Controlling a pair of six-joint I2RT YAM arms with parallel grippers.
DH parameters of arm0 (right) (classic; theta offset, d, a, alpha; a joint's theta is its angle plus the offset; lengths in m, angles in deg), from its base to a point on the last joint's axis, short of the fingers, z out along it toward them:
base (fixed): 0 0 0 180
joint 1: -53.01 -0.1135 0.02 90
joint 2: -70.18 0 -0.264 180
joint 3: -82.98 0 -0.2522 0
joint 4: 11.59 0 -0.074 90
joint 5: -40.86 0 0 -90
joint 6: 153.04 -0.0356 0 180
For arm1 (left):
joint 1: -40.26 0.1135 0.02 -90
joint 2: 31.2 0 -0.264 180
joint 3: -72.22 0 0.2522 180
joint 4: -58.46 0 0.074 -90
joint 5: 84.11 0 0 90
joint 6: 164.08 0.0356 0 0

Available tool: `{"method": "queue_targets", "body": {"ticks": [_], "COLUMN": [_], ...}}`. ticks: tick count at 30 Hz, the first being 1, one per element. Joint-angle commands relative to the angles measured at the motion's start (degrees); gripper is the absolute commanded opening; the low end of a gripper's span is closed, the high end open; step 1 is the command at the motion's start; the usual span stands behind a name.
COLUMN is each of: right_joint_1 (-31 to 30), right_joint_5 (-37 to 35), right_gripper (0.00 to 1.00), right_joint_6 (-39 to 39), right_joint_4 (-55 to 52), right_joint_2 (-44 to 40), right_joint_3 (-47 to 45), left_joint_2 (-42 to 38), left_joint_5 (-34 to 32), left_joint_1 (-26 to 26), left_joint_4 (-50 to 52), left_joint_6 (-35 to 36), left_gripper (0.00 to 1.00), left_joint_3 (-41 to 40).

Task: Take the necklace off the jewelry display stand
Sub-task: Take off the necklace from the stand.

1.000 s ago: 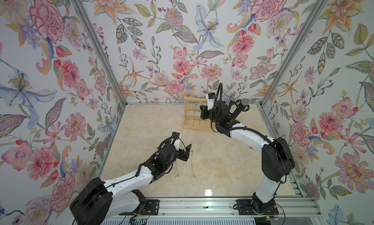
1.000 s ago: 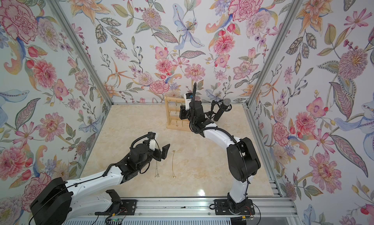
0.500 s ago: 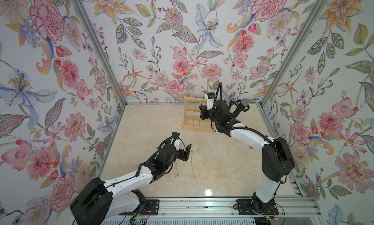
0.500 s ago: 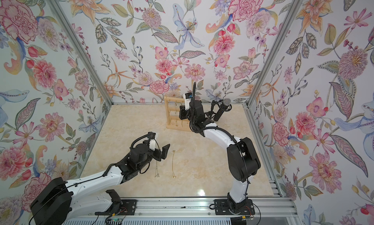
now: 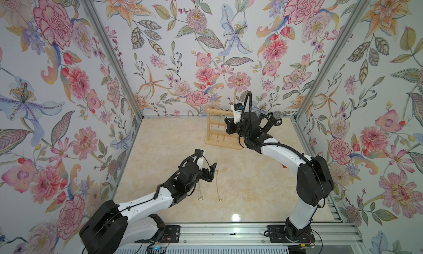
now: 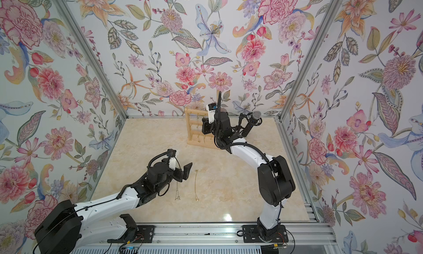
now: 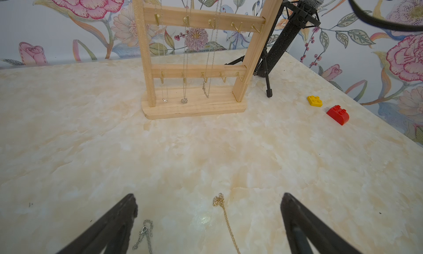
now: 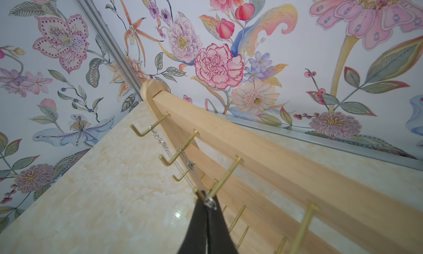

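Right pincer [image 8: 206, 196], jaws together, clamped on the silver necklace [image 8: 211, 203] where it hangs from a brass peg [image 8: 226, 172] on the top bar of the jewelry display stand [image 7: 194, 106]. The peg ends in an upturned tip, so a straight outward pull would probably snag the chain and drag or tip the light stand; the fine links could also slip from so small a grip. Two neighbouring chains [image 8: 183, 154] hang just beside it on the same bar and could catch. Room is tight behind, where the wall stands near, and at the side post, where a microphone [image 7: 295, 24] leans. Above the bar and over the bare surface [image 7: 206, 150] in front, the way is open. The left pincer [image 7: 208, 196], jaws wide apart, hovers there above a gold chain [image 7: 225, 218] and a silver chain [image 7: 146, 232].
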Motion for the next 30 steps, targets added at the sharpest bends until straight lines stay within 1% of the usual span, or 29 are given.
{"method": "queue_targets", "body": {"ticks": [1,8,16,22,30], "right_joint_1": [0.91,3.04,4.84,4.93,4.87], "right_joint_5": [2.9,9.55,15.43,17.25,17.88], "right_gripper": [0.0,0.0,0.0,0.0,0.0], "right_joint_6": [-0.99,-5.19,-8.82,-8.95,-8.27], "right_joint_4": [0.56,1.25,0.81,-0.61,-2.06], "right_joint_2": [-1.87,-1.54,-0.35,0.42,0.25], "right_joint_3": [2.3,3.01,4.71,5.9,6.46], "left_joint_2": [0.73,0.84,1.09,1.18,1.27], "left_joint_5": [0.86,0.85,0.96,0.96,0.96], "left_joint_1": [0.4,0.41,0.41,0.41,0.41], "left_joint_4": [-0.39,-0.35,-0.2,-0.17,-0.13], "left_joint_6": [1.02,1.1,1.1,1.1,1.09], "left_gripper": [0.99,0.99,0.99,0.99,0.99], "left_joint_3": [0.7,0.87,0.9,1.05,1.1]}}
